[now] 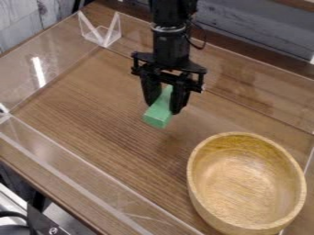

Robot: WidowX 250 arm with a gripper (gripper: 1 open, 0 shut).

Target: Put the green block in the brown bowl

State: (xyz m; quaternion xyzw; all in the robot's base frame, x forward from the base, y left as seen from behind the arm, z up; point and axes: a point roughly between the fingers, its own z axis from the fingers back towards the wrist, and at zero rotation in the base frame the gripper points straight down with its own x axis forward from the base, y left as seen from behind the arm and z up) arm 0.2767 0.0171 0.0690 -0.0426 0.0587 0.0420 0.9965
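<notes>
The green block (159,115) hangs a little above the wooden tabletop, its upper end pinched between the black fingers of my gripper (167,99), which is shut on it and points straight down. The block's lower end sticks out toward the front left. The brown bowl (248,148) sits at the front right, round, light wood with a thick rim, with nothing inside. It lies to the right of the gripper and nearer the camera, apart from the block.
Clear acrylic walls (73,174) fence the wooden table on the front and left sides. A small transparent stand (101,32) sits at the back left. A grey plank wall (252,18) runs behind the arm.
</notes>
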